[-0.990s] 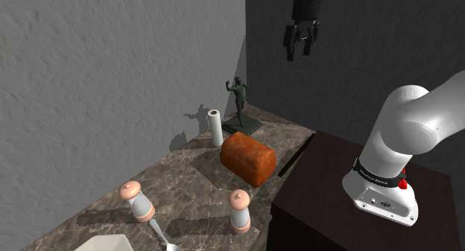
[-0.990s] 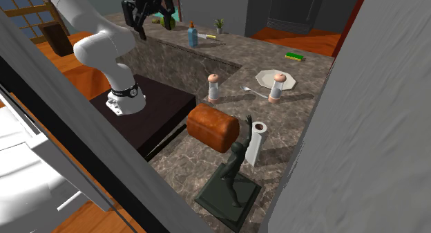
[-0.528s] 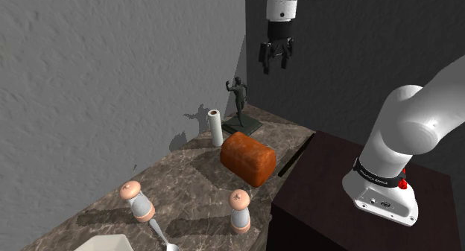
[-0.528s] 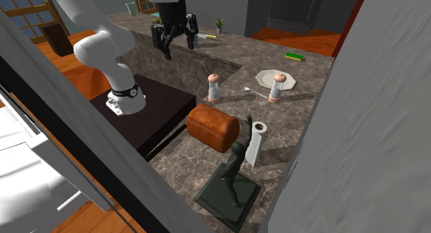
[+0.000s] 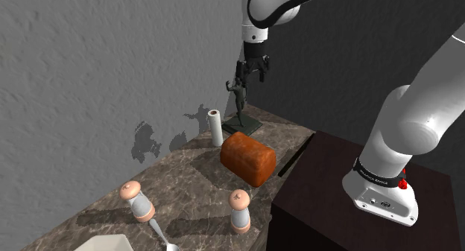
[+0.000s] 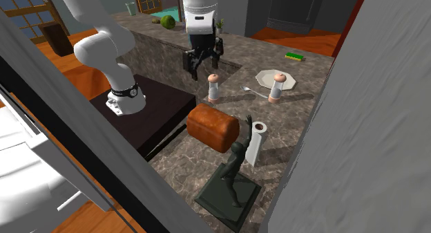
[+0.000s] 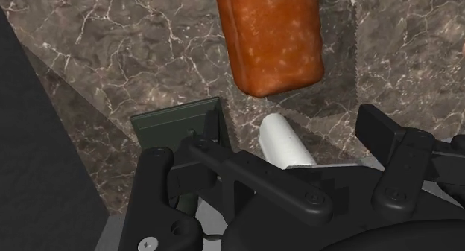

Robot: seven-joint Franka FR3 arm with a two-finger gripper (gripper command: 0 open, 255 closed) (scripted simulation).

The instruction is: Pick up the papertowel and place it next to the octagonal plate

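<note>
**Papertowel: a light, soft roll best taken around its middle**

The papertowel (image 6: 255, 143) stands upright on the marbled counter (image 5: 186, 186), close to the wall (image 5: 112, 71). It is just beside the base of a dark statue (image 6: 233, 171) and near a brown loaf (image 6: 212, 126). The octagonal plate (image 6: 263, 78) lies well apart from it, at the counter's other end beyond two shakers (image 6: 214, 87).

The gripper (image 6: 202, 64) hangs high above the counter with its fingers spread and nothing between them.

The roll looks light, and its wound sheets are probably soft enough to give under pressure, so a moderate squeeze should do. Its surface should offer good friction, so slipping seems unlikely. The best hold is probably across the cylinder at mid-height or a little above. The statue's raised arm crowds one side, so a descent from above seems safest. Being tall and narrow, the roll could tip from a glancing touch.
</note>
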